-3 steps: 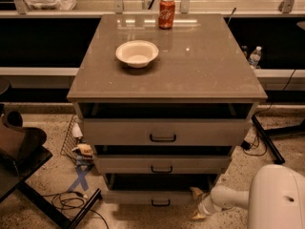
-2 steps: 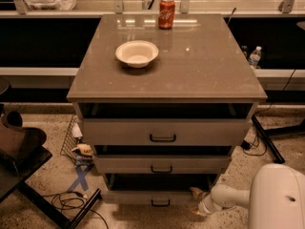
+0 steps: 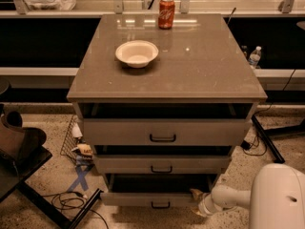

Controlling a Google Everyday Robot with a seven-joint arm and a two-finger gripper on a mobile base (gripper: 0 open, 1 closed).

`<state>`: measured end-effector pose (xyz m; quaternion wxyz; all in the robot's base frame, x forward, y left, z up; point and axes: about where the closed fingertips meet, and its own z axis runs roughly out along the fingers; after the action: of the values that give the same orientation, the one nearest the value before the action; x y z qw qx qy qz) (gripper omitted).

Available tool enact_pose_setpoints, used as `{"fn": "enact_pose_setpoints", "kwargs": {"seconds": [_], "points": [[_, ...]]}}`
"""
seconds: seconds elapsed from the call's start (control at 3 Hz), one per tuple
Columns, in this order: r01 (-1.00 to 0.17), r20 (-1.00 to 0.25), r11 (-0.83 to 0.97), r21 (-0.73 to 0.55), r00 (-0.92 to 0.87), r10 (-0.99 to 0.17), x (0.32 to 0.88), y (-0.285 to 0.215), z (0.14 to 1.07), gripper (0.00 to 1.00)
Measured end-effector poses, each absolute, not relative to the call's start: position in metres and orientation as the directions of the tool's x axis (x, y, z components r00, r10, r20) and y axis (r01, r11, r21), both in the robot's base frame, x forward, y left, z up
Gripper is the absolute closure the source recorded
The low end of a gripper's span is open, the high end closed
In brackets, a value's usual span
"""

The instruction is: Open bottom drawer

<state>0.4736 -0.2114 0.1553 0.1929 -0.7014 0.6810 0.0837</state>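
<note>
The bottom drawer (image 3: 143, 198) is the lowest of three grey fronts on the cabinet, with a small black bar handle (image 3: 160, 205) at its centre. A dark gap shows above its front, so it stands a little way out. My gripper (image 3: 197, 202) is low at the drawer's right end, close to its front corner. It sits to the right of the handle, not on it. My white arm (image 3: 228, 197) reaches in from the lower right.
The middle drawer (image 3: 162, 165) and top drawer (image 3: 162, 131) also show dark gaps above them. A white bowl (image 3: 137, 53) and a red can (image 3: 166, 13) stand on the cabinet top (image 3: 200, 66). Cables (image 3: 66, 202) and a black stand (image 3: 24, 171) lie on the floor at left, and a black bar (image 3: 267, 137) at right.
My gripper has shifted only slightly by the bottom drawer's right end. The bottom drawer has slid out slightly. The other drawers, bowl and can have not visibly moved.
</note>
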Motion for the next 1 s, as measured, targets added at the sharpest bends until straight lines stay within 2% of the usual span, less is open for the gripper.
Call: {"fn": "enact_pose_setpoints", "kwargs": {"seconds": [1.0], "points": [[-0.988,-0.377,0.008,-0.153,0.051,-0.925,0.4702,-0.2123,0.1596,1.0]]}}
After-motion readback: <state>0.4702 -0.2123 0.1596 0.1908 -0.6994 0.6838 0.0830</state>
